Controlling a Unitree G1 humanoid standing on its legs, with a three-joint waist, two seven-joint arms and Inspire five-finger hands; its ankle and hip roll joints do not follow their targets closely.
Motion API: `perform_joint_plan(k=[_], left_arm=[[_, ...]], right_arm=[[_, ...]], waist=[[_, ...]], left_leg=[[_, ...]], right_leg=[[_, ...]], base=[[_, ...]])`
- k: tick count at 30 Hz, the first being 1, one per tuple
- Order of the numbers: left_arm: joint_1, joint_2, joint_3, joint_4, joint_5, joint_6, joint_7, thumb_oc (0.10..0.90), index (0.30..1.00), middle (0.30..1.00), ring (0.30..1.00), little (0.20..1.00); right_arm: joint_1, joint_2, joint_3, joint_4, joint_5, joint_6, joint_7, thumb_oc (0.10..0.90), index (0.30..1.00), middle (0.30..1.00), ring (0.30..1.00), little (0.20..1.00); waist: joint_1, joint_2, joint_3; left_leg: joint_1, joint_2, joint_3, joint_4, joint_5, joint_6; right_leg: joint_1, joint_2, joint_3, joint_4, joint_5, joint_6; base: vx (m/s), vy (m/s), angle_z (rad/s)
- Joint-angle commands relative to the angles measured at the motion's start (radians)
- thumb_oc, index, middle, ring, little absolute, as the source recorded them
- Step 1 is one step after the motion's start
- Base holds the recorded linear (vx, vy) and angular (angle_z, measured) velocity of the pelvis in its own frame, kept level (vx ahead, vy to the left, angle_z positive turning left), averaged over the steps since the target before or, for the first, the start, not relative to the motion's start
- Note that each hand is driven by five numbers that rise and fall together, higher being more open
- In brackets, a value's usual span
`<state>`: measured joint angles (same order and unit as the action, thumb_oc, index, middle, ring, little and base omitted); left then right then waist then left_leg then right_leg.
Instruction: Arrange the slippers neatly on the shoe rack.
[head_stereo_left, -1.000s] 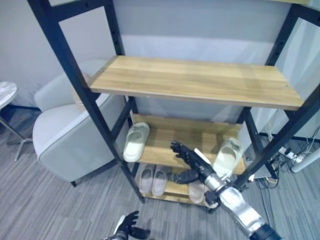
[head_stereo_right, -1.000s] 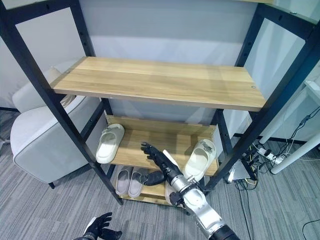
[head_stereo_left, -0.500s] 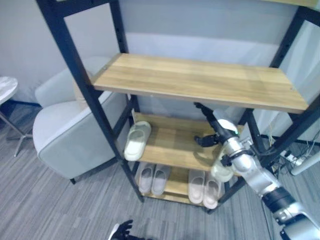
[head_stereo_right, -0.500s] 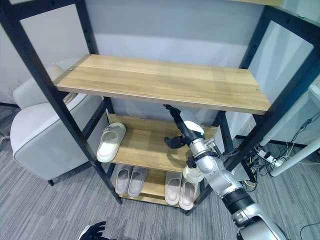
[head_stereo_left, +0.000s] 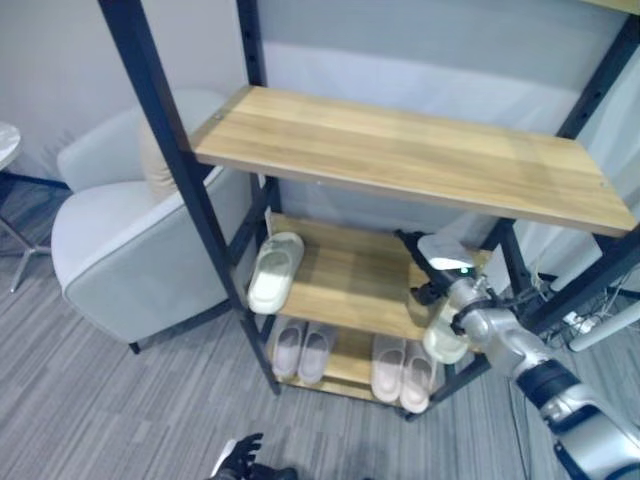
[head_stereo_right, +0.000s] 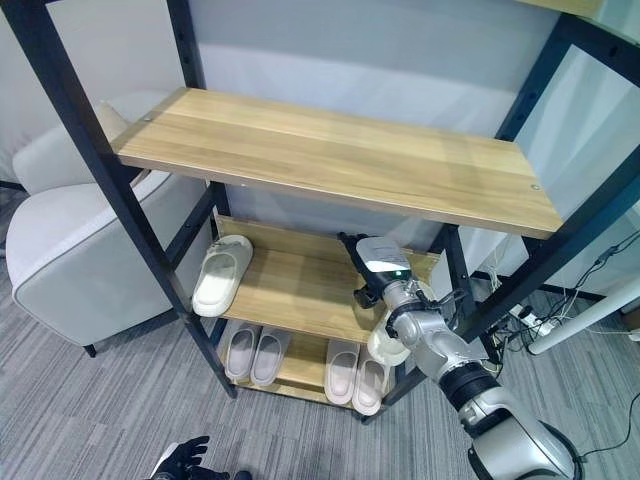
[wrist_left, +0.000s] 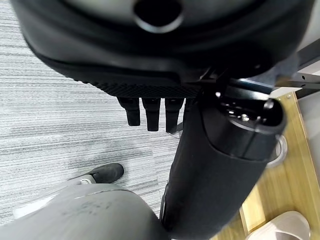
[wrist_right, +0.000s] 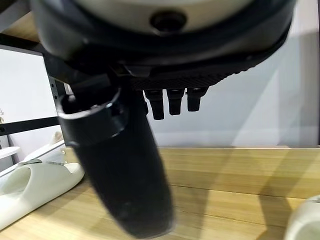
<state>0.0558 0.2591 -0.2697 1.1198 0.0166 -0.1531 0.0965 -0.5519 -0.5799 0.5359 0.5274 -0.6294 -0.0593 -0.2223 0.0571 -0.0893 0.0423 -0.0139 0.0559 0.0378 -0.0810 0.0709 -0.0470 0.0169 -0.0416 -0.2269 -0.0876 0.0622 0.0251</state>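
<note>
The shoe rack (head_stereo_left: 180, 190), a tall black frame with wooden shelves, stands with a grey armchair (head_stereo_left: 130, 250) just beside it on the robot's left. Its middle shelf (head_stereo_right: 300, 295) carries two pale slippers well apart: the left slipper (head_stereo_left: 272, 272) lies at the left end near the post, and the right slipper (head_stereo_left: 447, 330) sits at the right front corner, its heel overhanging the shelf edge. Two more pairs, a left pair (head_stereo_left: 300, 350) and a right pair (head_stereo_left: 403, 370), already lie side by side on the bottom shelf. Over the last second the right hand (head_stereo_right: 368, 262) has come in over the middle shelf, and it now hovers just beside the right slipper with fingers extended and holding nothing, as its wrist view also shows. That suggests the reach is done and the grasp of this slipper is about to begin, probably to bring it alongside its mate. The left hand (head_stereo_left: 243, 462) hangs low near the floor, fingers relaxed and empty.
</note>
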Motion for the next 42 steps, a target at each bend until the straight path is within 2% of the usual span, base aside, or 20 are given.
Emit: perform_joint_plan(k=[1, 10, 15, 21, 23, 27, 29, 30, 31, 32, 33, 34, 42], left_arm=[[-0.042, -0.06, -0.062, 0.076, 0.064, -0.017, -0.023, 0.8, 0.9, 0.9, 0.9, 0.9], [-0.033, -0.059, -0.043, 0.088, 0.079, -0.014, -0.037, 0.8, 0.9, 0.9, 0.9, 0.9], [-0.029, -0.059, -0.045, 0.088, 0.078, -0.015, -0.043, 0.8, 0.9, 0.9, 0.9, 0.9], [-0.024, -0.058, -0.048, 0.085, 0.071, -0.015, -0.048, 0.8, 0.9, 0.9, 0.9, 0.9], [-0.025, -0.058, -0.047, 0.087, 0.07, -0.014, -0.047, 0.8, 0.9, 0.9, 0.9, 0.9], [-0.026, -0.052, -0.045, 0.09, 0.058, -0.013, -0.045, 0.8, 0.9, 0.9, 0.9, 0.9], [-0.027, -0.051, -0.045, 0.091, 0.057, -0.013, -0.044, 0.8, 0.9, 0.9, 0.9, 0.9], [-0.03, -0.049, -0.049, 0.095, 0.054, -0.013, -0.043, 0.8, 0.9, 0.9, 0.9, 0.9], [-0.03, -0.049, -0.048, 0.095, 0.053, -0.013, -0.043, 0.8, 0.9, 0.9, 0.9, 0.9], [-0.031, -0.047, -0.049, 0.095, 0.052, -0.013, -0.042, 0.8, 0.9, 0.9, 0.9, 0.9], [-0.031, -0.046, -0.051, 0.095, 0.052, -0.013, -0.043, 0.8, 0.9, 0.9, 0.9, 0.9], [-0.031, -0.044, -0.05, 0.095, 0.051, -0.012, -0.042, 0.8, 0.9, 0.9, 0.9, 0.9], [-0.036, -0.04, -0.038, 0.1, 0.042, -0.016, -0.035, 0.8, 0.9, 0.9, 0.9, 0.9]], right_arm=[[-0.142, -0.116, -0.041, -0.011, -0.045, 0.004, -0.033, 0.8, 0.9, 0.9, 0.9, 0.9], [-0.091, -0.209, -0.063, -0.03, -0.077, 0.005, 0.006, 0.8, 0.9, 0.9, 0.9, 0.9], [-0.082, -0.233, -0.052, 0.008, -0.084, 0.008, 0.017, 0.8, 0.9, 0.9, 0.9, 0.9], [-0.097, -0.217, -0.016, 0.061, -0.086, 0.013, 0.031, 0.8, 0.9, 0.9, 0.9, 0.9], [-0.102, -0.209, -0.006, 0.082, -0.086, 0.013, 0.031, 0.718, 0.778, 0.778, 0.778, 0.778], [-0.122, -0.174, 0.03, 0.142, -0.07, 0.016, 0.044, 0.744, 0.815, 0.815, 0.815, 0.815], [-0.128, -0.165, 0.037, 0.16, -0.067, 0.017, 0.043, 0.734, 0.801, 0.801, 0.801, 0.801], [-0.134, -0.143, 0.056, 0.201, -0.059, 0.019, 0.049, 0.695, 0.742, 0.742, 0.742, 0.742], [-0.136, -0.141, 0.057, 0.203, -0.059, 0.019, 0.048, 0.675, 0.712, 0.712, 0.712, 0.712], [-0.14, -0.132, 0.065, 0.219, -0.057, 0.019, 0.051, 0.566, 0.549, 0.549, 0.549, 0.549], [-0.144, -0.122, 0.074, 0.232, -0.051, 0.018, 0.058, 0.546, 0.519, 0.519, 0.519, 0.519], [-0.149, -0.114, 0.079, 0.242, -0.043, 0.017, 0.062, 0.4, 0.3, 0.3, 0.3, 0.3], [-0.142, -0.092, 0.065, 0.189, -0.006, 0.0, 0.058, 0.4, 0.3, 0.3, 0.3, 0.3]], waist=[[0.005, 0.0, -0.005], [-0.013, 0.002, -0.009], [-0.012, 0.001, -0.008], [-0.004, -0.002, -0.003], [-0.003, -0.004, -0.002], [0.01, -0.016, 0.005], [0.011, -0.019, 0.005], [0.018, -0.025, 0.007], [0.018, -0.025, 0.007], [0.02, -0.026, 0.007], [0.025, -0.029, 0.009], [0.025, -0.031, 0.008], [0.032, -0.038, 0.006]], left_leg=[[0.049, 0.0, 0.018, -0.006, -0.133, -0.013], [0.052, -0.005, 0.028, -0.006, -0.142, -0.01], [0.055, -0.008, 0.033, -0.006, -0.146, -0.008], [0.057, -0.007, 0.035, -0.006, -0.147, -0.006], [0.056, -0.007, 0.036, -0.006, -0.146, -0.006], [0.045, -0.006, 0.029, -0.006, -0.142, -0.007], [0.043, -0.005, 0.028, -0.006, -0.141, -0.007], [0.04, -0.004, 0.024, -0.006, -0.139, -0.008], [0.04, -0.004, 0.024, -0.006, -0.139, -0.008], [0.038, -0.004, 0.022, -0.006, -0.138, -0.008], [0.036, -0.004, 0.02, -0.006, -0.137, -0.008], [0.036, -0.004, 0.018, -0.006, -0.137, -0.008], [0.038, -0.008, 0.008, -0.006, -0.137, -0.007]], right_leg=[[0.041, -0.054, 0.022, 0.002, -0.076, 0.106], [0.032, -0.065, 0.035, 0.002, -0.068, 0.114], [0.03, -0.07, 0.038, 0.001, -0.064, 0.118], [0.025, -0.068, 0.045, 0.0, -0.061, 0.119], [0.024, -0.068, 0.044, 0.0, -0.061, 0.12], [0.016, -0.067, 0.038, 0.0, -0.058, 0.12], [0.015, -0.067, 0.037, 0.0, -0.058, 0.12], [0.014, -0.067, 0.033, 0.0, -0.058, 0.12], [0.013, -0.067, 0.033, 0.0, -0.058, 0.12], [0.013, -0.067, 0.032, 0.0, -0.058, 0.119], [0.013, -0.066, 0.03, 0.0, -0.058, 0.119], [0.013, -0.066, 0.029, 0.0, -0.059, 0.119], [0.022, -0.07, 0.016, 0.001, -0.06, 0.117]], base=[[0.01, 0.014, -0.08], [0.01, 0.019, -0.05], [0.02, 0.013, -0.09], [0.01, 0.002, -0.02], [0.0, 0.002, -0.02], [0.0, 0.0, 0.0], [0.0, 0.0, 0.0], [0.0, 0.0, 0.0], [0.0, 0.0, 0.0], [0.0, 0.0, 0.0], [0.0, 0.0, 0.0], [0.0, 0.0, 0.0], [0.01, 0.005, 0.06]])
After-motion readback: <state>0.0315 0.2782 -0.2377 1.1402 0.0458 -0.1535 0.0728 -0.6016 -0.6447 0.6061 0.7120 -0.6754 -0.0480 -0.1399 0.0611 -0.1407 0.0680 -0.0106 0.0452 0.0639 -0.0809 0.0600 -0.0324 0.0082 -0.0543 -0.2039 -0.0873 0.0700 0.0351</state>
